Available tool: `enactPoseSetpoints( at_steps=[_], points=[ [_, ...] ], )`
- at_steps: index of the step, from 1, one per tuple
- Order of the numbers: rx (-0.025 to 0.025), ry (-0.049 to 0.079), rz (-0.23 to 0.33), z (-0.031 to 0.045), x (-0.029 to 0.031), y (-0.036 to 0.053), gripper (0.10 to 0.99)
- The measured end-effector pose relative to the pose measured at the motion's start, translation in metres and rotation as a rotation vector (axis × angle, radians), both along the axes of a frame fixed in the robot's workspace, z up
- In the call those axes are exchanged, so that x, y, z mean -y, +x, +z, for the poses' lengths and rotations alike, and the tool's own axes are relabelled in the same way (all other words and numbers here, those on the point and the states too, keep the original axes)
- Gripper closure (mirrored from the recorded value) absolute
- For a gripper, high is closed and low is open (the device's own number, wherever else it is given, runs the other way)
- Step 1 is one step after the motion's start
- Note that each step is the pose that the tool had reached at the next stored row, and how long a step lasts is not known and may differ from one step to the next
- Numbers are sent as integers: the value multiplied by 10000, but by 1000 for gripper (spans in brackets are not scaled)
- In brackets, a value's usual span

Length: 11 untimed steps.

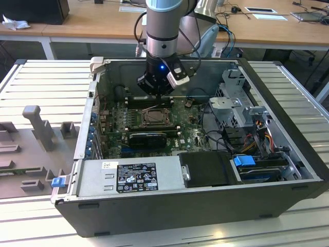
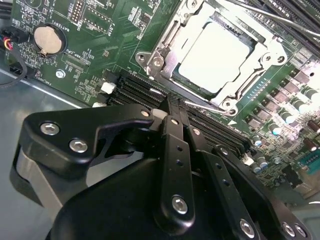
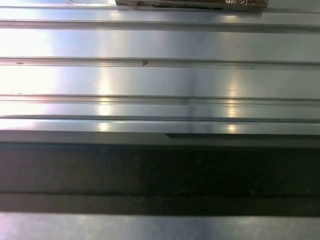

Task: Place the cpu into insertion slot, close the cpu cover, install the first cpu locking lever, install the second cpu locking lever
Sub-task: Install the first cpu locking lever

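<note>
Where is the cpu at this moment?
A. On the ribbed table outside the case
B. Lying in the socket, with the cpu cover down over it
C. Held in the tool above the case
B: in the second wrist view the cpu lies in the socket, framed by the cpu cover.

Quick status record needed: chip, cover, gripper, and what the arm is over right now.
cpu: pale square chip lying in the socket, seen in the second wrist view
cpu cover: silver frame lying down around the chip, its window showing the chip's top
gripper: shut, fingers together, empty, just beside the socket's edge
arm position: over the motherboard inside the open computer case, next to the socket in the exterior view
locking levers: state cannot be told
</note>
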<state>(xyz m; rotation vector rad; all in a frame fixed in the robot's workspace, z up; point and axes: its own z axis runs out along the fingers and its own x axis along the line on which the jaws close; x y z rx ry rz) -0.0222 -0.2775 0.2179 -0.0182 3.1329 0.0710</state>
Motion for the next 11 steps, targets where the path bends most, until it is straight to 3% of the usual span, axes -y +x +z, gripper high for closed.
enactPoseSetpoints(
  at_steps=[11],
  points=[
    [7, -3, 55, -86, -3, 49, 980]
  ],
)
